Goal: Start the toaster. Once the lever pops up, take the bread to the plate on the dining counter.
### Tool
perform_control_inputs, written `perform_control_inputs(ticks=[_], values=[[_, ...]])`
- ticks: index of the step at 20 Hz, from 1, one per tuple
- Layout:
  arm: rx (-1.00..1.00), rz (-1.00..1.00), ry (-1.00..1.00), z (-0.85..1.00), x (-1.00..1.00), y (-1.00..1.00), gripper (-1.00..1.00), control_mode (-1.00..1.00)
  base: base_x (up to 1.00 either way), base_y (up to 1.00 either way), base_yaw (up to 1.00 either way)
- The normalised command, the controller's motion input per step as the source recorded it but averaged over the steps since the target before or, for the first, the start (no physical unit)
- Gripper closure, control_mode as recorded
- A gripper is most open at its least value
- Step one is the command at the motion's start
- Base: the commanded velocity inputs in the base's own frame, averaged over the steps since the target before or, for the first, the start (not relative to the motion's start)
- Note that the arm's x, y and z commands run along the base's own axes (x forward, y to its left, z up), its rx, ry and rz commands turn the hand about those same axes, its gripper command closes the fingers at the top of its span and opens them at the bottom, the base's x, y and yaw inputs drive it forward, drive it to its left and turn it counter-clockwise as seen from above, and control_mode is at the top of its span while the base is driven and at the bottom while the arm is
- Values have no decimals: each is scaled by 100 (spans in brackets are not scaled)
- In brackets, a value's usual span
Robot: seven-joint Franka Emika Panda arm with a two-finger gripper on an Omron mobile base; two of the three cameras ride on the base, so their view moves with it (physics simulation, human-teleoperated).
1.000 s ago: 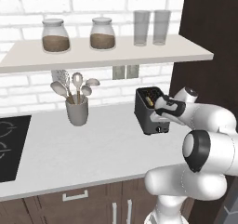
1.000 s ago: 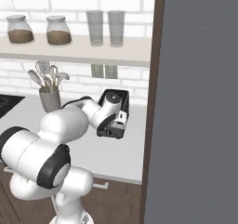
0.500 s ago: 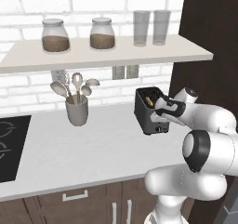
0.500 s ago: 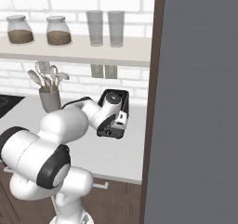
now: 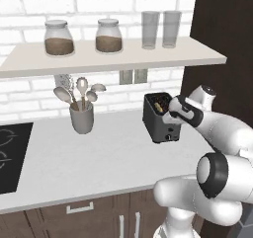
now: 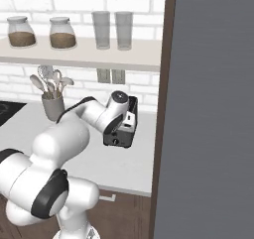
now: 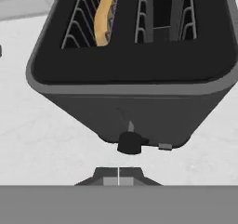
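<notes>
The dark toaster [image 5: 155,129] [image 6: 119,137] [image 7: 135,107] stands on the grey worktop [image 5: 99,158] by the brick wall. A slice of bread [image 7: 104,18] [image 5: 158,106] stands in its left slot as seen from the hand. My gripper [image 5: 170,117] [image 6: 127,126] [image 7: 118,177] hangs just in front of and above the toaster's front face. It is shut, fingertips together, with nothing in them. The small knob [image 7: 129,143] on the front face lies right beyond the fingertips. The plate and the dining counter are out of view.
A grey cup of utensils [image 5: 81,118] [image 6: 52,106] stands left of the toaster. Above it, a shelf [image 5: 113,57] carries two jars and two glasses. A black hob [image 5: 10,158] is at far left. A tall dark cabinet [image 5: 222,34] [image 6: 208,109] closes off the right.
</notes>
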Motion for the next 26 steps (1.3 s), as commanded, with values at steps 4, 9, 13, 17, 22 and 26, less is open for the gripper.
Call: perform_control_inputs(ticks=[4,9,13,17,22,26], values=[[0,0,0,70,-4,0,100,-100,0,0,0],[0,0,-1,44,0,3,100,-100,0,0,0],[-1,0,-31,-14,1,34,100,-100,0,0,0],[0,0,-29,0,9,0,100,-100,0,0,0],[0,0,-5,9,14,-1,100,-100,0,0,0],[0,0,16,33,35,0,-100,-100,0,0,0]])
